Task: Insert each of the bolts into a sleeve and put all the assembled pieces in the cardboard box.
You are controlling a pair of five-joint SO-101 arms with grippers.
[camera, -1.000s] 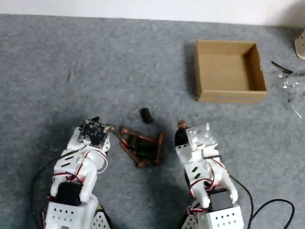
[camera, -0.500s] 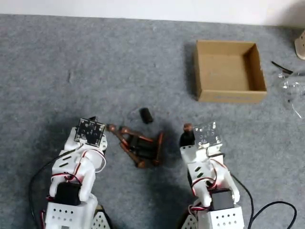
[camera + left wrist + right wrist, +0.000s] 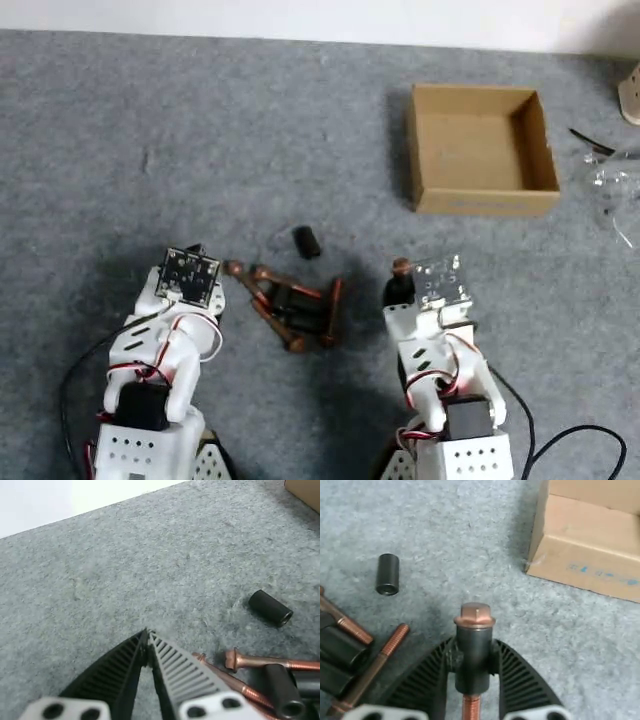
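- Assembled piece (image 3: 471,656): a copper-coloured bolt passed through a black sleeve, with its hexagonal head standing proud of the sleeve's end. It is clamped across the sleeve by the right pincer (image 3: 473,643). It is held outside the cardboard box (image 3: 485,203), off the box's near left corner and well short of its wall.
- Cardboard box: open-topped and upright; no piece shows on its visible floor.
- Loose sleeve (image 3: 306,241): black, lying on its side, farther from the box than the held piece.
- Heap of bolts and sleeves (image 3: 295,303): several copper bolts and black sleeves lying crossed and touching, farther again from the box and not yet paired.
- Left pincer (image 3: 148,641): fingers together on nothing, farthest from the box, just past the heap.
- Worktop (image 3: 150,130): grey, felt-like covering under everything.
- Step in hand, as judged: delivery of the first joined piece, with insertion done and boxing pending.
- Next move, as judged: the right arm must raise the piece above the wall's height, carry it over the box's interior, and only then part its fingers. A low approach risks striking the wall or pushing the light box.
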